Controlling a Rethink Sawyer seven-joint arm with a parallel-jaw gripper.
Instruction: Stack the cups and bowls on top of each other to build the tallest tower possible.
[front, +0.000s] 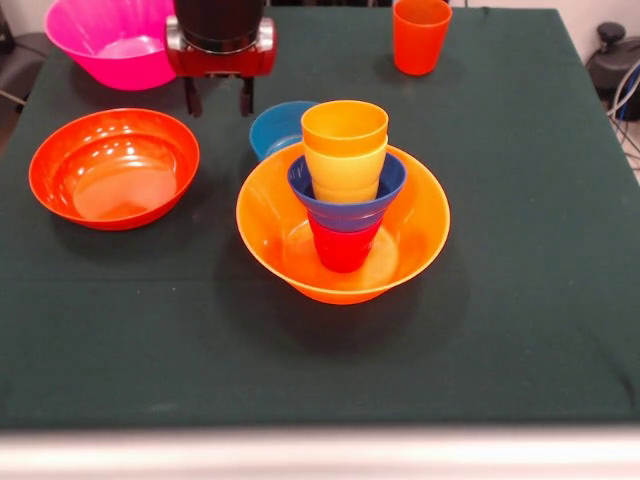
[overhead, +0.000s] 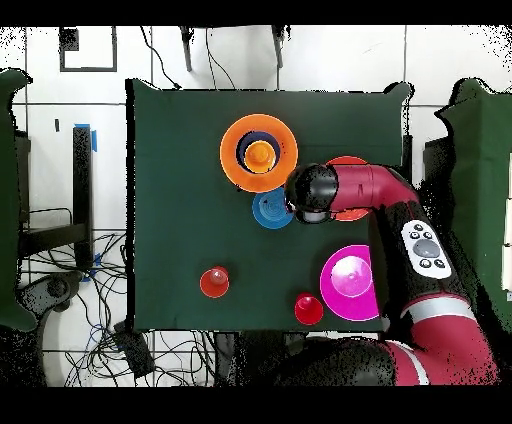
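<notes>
Nearest the camera, the tower is a yellow-orange bowl holding a red cup, dark blue bowl and yellow cups. Behind it sits the light blue bowl, light, stiff, slippery plastic, best pinched at the rim. Left of that, the gripper hangs empty, fingers parted.

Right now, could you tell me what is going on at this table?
The Sawyer arm is building a tower in the big yellow-orange bowl: red cup, dark blue bowl, two yellow cups. The gripper hangs open and empty behind it, beside the light blue bowl. The orange-red bowl, pink bowl and orange cup wait unstacked.
</notes>
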